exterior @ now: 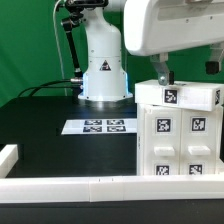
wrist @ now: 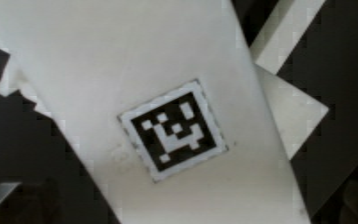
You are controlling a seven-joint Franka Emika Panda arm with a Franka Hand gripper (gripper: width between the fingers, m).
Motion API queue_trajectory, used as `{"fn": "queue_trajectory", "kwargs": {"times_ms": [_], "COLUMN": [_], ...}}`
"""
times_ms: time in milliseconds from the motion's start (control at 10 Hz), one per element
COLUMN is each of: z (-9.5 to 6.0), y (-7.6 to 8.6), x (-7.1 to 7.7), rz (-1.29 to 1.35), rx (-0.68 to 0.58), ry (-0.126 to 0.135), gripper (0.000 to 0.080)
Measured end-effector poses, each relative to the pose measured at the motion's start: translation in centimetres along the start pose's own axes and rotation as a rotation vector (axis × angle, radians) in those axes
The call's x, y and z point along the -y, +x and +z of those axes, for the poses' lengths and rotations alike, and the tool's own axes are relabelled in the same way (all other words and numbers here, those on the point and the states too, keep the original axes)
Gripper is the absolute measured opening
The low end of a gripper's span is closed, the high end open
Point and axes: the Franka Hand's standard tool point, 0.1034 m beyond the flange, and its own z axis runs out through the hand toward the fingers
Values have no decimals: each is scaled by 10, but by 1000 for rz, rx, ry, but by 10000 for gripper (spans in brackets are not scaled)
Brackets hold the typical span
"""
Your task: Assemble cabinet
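Exterior view: cabinet (exterior: 178,135) stands on the black counter (exterior: 45,125), a white boxy shell with square tags on its top panel and front face. The arm's white wrist housing hangs directly above it, and the jaws reach down to the cabinet's top panel; their tips show below the housing, and they are wide open. The marker board (exterior: 100,126) lies flat on the counter, off toward the robot base (exterior: 104,70) and apart from the cabinet. A low white rail (exterior: 90,185) edges the counter.

Wrist view: a white cabinet panel (wrist: 158,120) with one tag fills the frame, very close.
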Motion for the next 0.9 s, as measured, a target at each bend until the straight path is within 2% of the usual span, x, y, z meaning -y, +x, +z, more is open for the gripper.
{"fn": "queue_trajectory", "kwargs": {"times_ms": [200,600,900], "z": [2,16,20], "y": [-2,-11,-14], "x": [0,1,-4], "rz": [-84,-78,-70], "rx": [4,12,18], "ry": [3,4,6], "gripper": [796,796,782]}}
